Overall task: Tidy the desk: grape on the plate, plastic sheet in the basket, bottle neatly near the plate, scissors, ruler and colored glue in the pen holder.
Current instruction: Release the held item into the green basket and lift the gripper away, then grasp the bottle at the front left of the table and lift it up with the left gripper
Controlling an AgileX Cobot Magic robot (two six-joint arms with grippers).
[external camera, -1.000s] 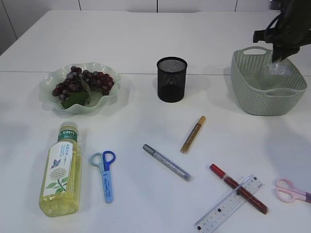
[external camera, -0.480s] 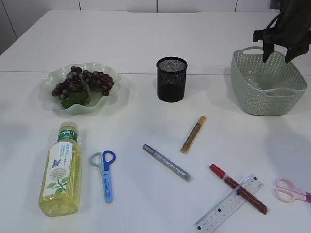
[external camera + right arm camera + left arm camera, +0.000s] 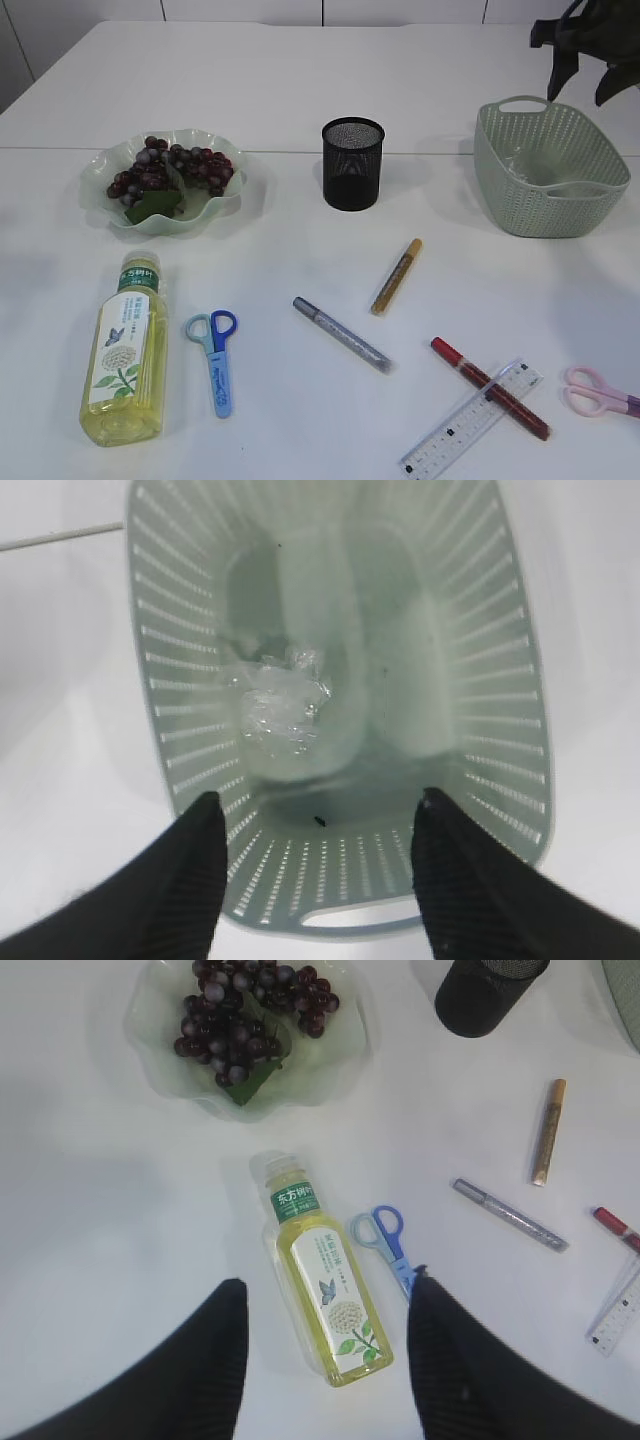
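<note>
White table [image 3: 300,80] all around me. My right gripper [image 3: 315,865] hangs open over the basket [image 3: 500,710], holding nothing. Crumpled plastic sheet [image 3: 278,702] lies on the basket floor. My left gripper [image 3: 325,1360] is open too, above the bottle [image 3: 325,1285], which lies beside the blue scissors [image 3: 385,1240].

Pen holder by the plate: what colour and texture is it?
Black wire mesh pen holder, clearest in the exterior view.

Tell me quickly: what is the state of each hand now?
Left hand: open, holding nothing, above the bottle.
Right hand: open, empty, above the basket; plastic sheet lies inside.
</note>
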